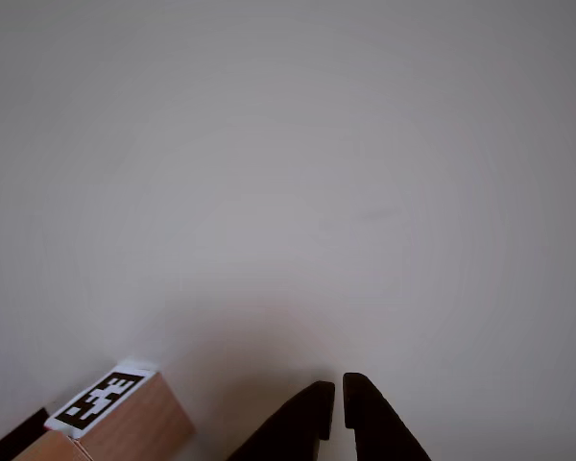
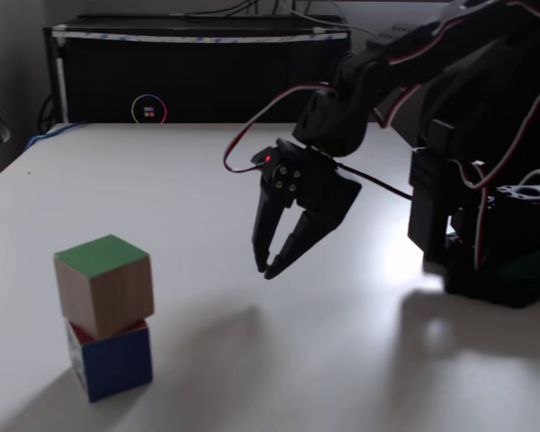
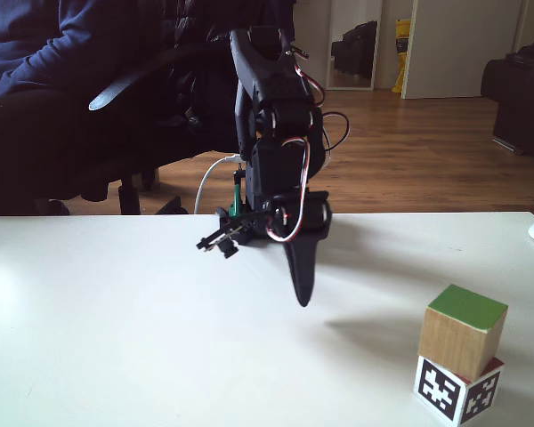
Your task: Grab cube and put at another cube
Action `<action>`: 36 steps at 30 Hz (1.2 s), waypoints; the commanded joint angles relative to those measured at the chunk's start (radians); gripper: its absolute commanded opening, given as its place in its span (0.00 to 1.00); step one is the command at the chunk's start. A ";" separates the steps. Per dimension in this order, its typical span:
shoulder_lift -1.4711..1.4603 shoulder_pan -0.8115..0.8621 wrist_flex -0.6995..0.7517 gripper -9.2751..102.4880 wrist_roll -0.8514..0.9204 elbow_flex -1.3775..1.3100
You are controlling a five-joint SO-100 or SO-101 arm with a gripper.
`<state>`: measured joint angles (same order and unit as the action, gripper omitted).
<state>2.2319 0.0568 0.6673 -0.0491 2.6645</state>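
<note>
Wooden and pale, the green-topped cube [image 2: 103,283] sits squarely on the second wooden cube [image 2: 113,358] — the one with a red top face, a blue side and a black-and-white pixel marker — so the stack stands at the lower left of a fixed view and at the lower right [image 3: 463,331] of the other fixed view, where the marker cube [image 3: 457,390] shows its white patterned faces. The black two-fingered tool [image 2: 270,268] hangs above the white counter [image 2: 342,360] near the middle of that view, holding nothing, its tips nearly together with only a thin slit between them; the other view shows the same narrow gap [image 1: 339,403]. The stack lies well apart from the tool, off toward the lower left in the first fixed view, and the tool's fingers point down and slightly toward it. In the other view the marker face [image 1: 104,399] peeks in at the lower left corner, beside the fingers rather than between them. Judged from this, the placing looks done — any coming move is a matter of clearing away from the stack without brushing it.
</note>
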 commanded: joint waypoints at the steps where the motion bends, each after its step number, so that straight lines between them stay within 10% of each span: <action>1: 0.094 0.018 0.041 0.08 0.041 0.014; 10: 1.055 0.005 0.430 0.08 0.109 0.347; 36: 1.057 0.150 0.623 0.09 0.158 0.304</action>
<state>3.2843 0.1963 1.2839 0.1043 2.9959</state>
